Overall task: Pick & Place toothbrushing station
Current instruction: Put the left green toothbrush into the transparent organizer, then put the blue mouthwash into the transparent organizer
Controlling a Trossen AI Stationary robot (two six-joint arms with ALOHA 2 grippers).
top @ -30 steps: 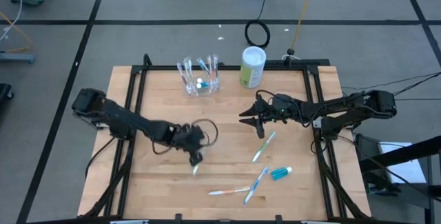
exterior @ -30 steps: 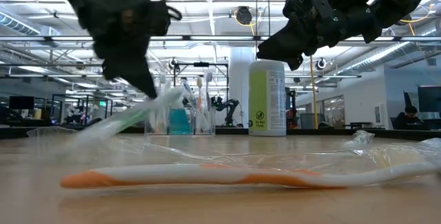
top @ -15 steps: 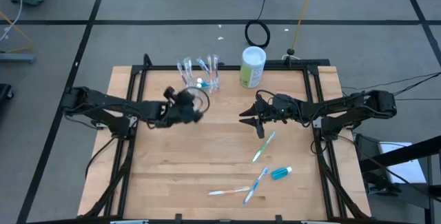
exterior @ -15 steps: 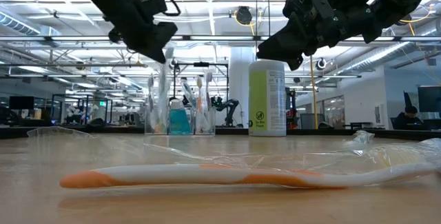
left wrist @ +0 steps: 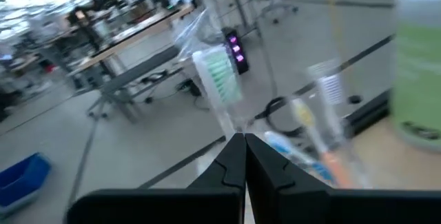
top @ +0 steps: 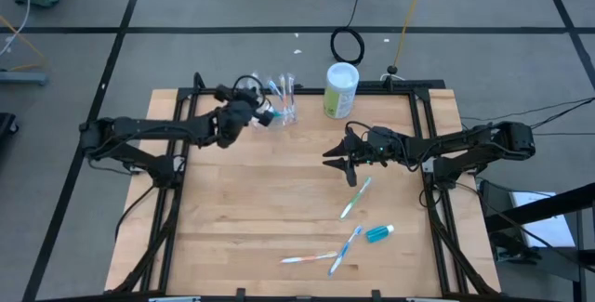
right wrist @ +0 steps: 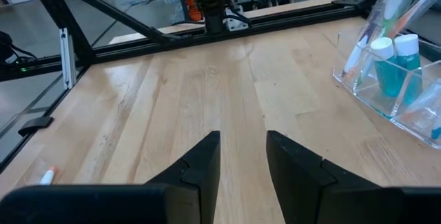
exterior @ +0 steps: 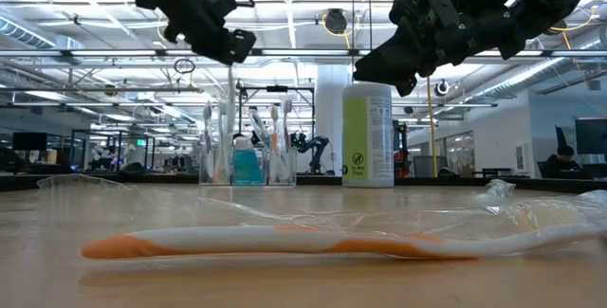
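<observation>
We have the left hand [top: 249, 109] clenched on a green-bristled toothbrush [left wrist: 219, 86], poised right over the clear holder [top: 275, 107] at the tabletop's [top: 279, 200] far edge, so the drop-in step is on. Next we need to line it up and let go. Our right hand [top: 337, 164] waits mid-tabletop, fingers apart, above the loose toothbrushes [top: 354, 197] and toothpaste tube [top: 378, 234].

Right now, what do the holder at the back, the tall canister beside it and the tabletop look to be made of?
The holder looks like clear, glossy plastic: brushes and blue tubes show through its walls. The canister seems to be smooth white plastic with a green label, though that is a guess from its sheen. The tabletop appears to be pale wood planks, with visible grain and seams.
</observation>
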